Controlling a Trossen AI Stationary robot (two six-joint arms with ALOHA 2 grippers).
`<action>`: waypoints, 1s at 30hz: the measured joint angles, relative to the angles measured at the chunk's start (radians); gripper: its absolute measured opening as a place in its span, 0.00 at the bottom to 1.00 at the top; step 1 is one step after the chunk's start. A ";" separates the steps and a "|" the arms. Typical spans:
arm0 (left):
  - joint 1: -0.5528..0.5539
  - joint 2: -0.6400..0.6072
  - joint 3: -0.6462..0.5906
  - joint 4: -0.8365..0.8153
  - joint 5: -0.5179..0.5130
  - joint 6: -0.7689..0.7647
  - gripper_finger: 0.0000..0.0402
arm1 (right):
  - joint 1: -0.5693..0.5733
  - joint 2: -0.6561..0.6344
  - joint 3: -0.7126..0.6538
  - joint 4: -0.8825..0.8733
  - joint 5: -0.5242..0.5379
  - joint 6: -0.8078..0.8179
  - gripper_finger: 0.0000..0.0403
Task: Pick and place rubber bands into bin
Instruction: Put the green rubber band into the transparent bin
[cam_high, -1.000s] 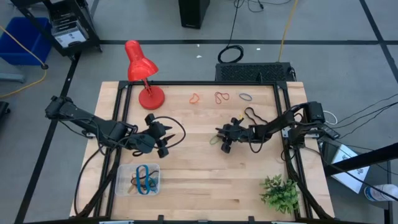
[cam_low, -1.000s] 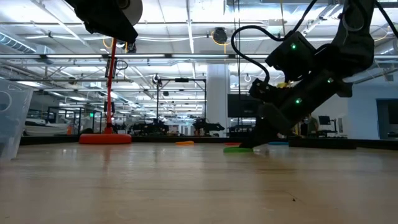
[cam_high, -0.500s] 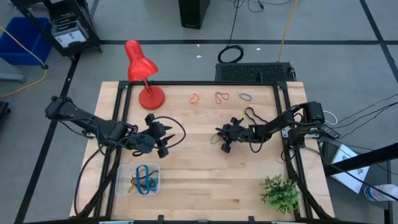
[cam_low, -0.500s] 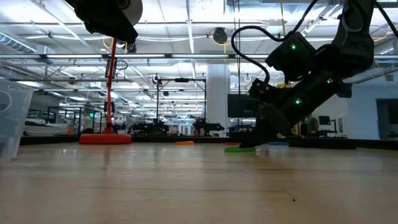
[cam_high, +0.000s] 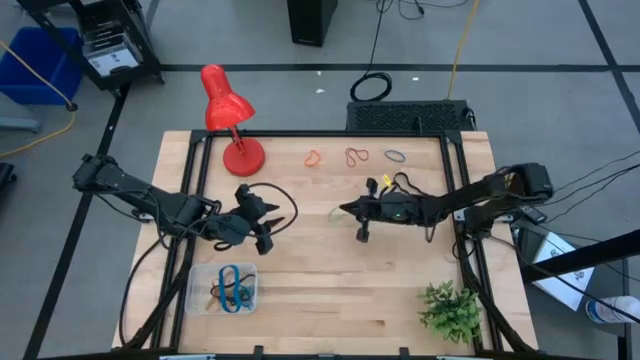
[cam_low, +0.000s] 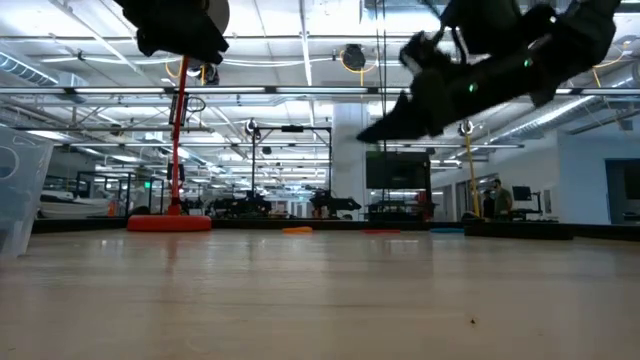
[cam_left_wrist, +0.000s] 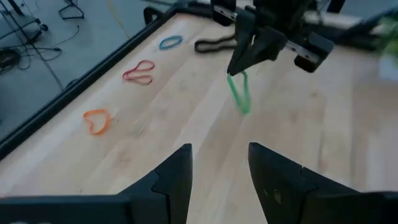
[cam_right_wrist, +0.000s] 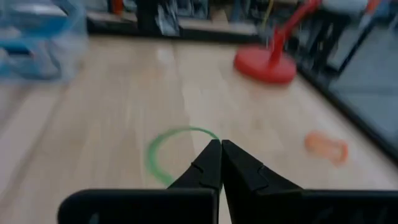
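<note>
My right gripper is above the table's middle, shut on a green rubber band, which also shows as a loop in the right wrist view. My left gripper hovers open and empty left of the middle, its fingers facing the right gripper. The clear bin stands at the near left on its flat base and holds blue and black bands. Orange, red, blue and black bands lie flat at the far side. My right gripper pinches the green band's upper end between its two fingertips. The fingers slant down from the table's right side. The band hangs as a slack loop below the fingertips, lifted clear of the table.
A red desk lamp stands at the far left. A small green plant stands at the near right corner. Black frame rails run along the table's sides. Bare wood lies between the grippers and the bin.
My right gripper has risen from the table top and gone a little toward the left edge, its fingers having closed. The green band, which lay on the wood a second ago, has been lifted clear and now hangs below the fingertips.
</note>
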 joint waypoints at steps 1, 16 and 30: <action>0.000 0.000 0.000 0.022 0.009 -0.003 0.41 | 0.007 -0.019 0.003 -0.002 0.002 -0.020 0.00; 0.075 0.108 0.001 0.328 0.288 -0.102 0.41 | 0.098 -0.044 0.019 0.059 0.005 -0.112 0.00; 0.172 0.356 0.000 0.629 0.495 -0.128 0.41 | 0.128 -0.044 0.042 0.060 0.006 -0.112 0.00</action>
